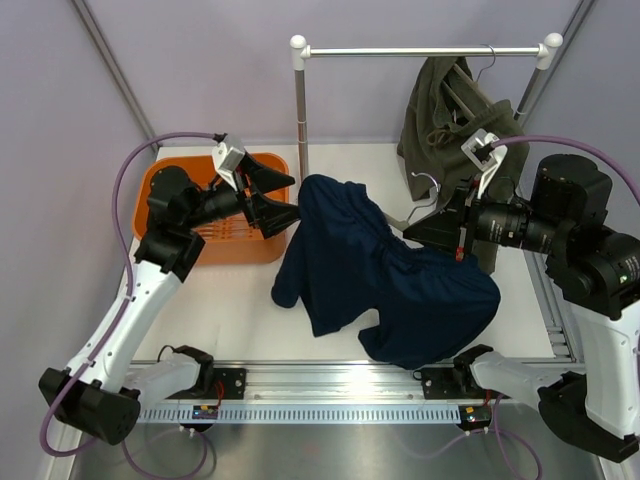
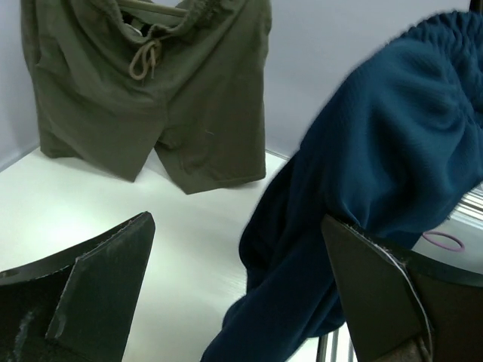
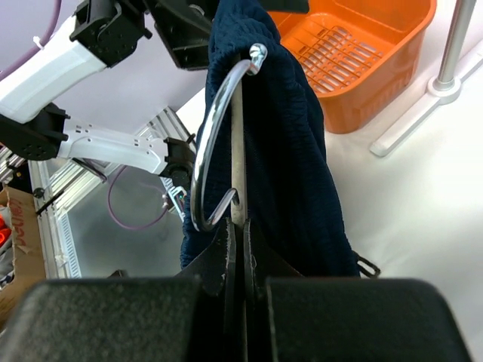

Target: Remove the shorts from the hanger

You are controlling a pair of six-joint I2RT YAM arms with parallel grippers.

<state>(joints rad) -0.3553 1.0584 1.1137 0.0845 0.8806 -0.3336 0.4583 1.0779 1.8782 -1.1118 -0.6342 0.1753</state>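
The navy shorts hang from a hanger held above the table; they drape down to the table front. My right gripper is shut on the hanger's bar, whose metal hook curls beside it, with navy fabric draped over it. My left gripper is open at the shorts' left end, and the navy cloth lies between its fingers against the right one. The olive shorts with a drawstring hang on the rack at the back right.
An orange basket sits at the back left under the left arm. A clothes rack with a horizontal rail and a steel pole stands at the back. A rail runs along the near table edge.
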